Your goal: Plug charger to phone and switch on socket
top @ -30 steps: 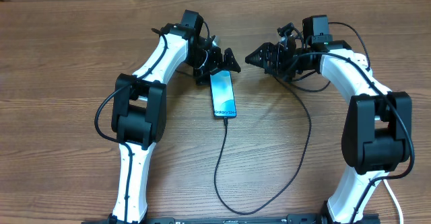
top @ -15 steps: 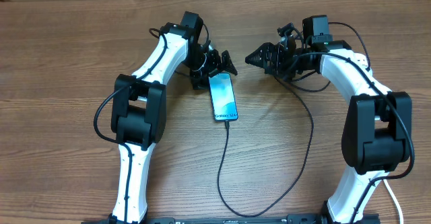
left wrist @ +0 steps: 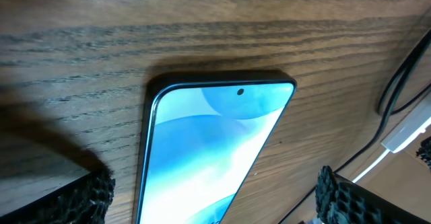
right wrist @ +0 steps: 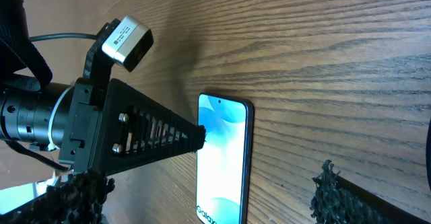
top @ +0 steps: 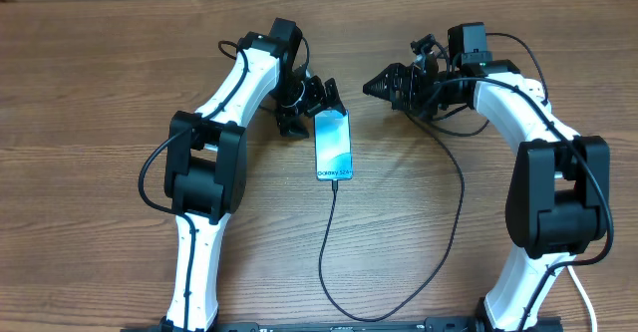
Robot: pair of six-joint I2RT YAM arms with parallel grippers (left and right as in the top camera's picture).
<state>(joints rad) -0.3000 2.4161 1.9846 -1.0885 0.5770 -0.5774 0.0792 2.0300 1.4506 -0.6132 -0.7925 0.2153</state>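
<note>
The phone (top: 334, 145) lies flat on the wooden table with its teal-blue screen lit. The charger (top: 324, 252), a thin black cable, meets the phone's near end and loops across the table towards the right arm. My left gripper (top: 319, 111) is open and sits at the phone's far end. In the left wrist view its fingers (left wrist: 215, 197) stand on either side of the phone (left wrist: 209, 150) without touching it. My right gripper (top: 374, 89) is open and empty, to the right of the phone's far end. The right wrist view (right wrist: 205, 194) shows the phone (right wrist: 225, 157) below it. The socket is out of view.
A white cord (top: 580, 294) shows at the bottom right by the right arm's base. Black arm cables (left wrist: 404, 69) run along the right of the left wrist view. The left gripper's finger and camera (right wrist: 121, 39) fill the left of the right wrist view.
The phone has slid a little to the right and towards the front, and turned straighter. My left gripper has swung with it. The right arm has not moved.
</note>
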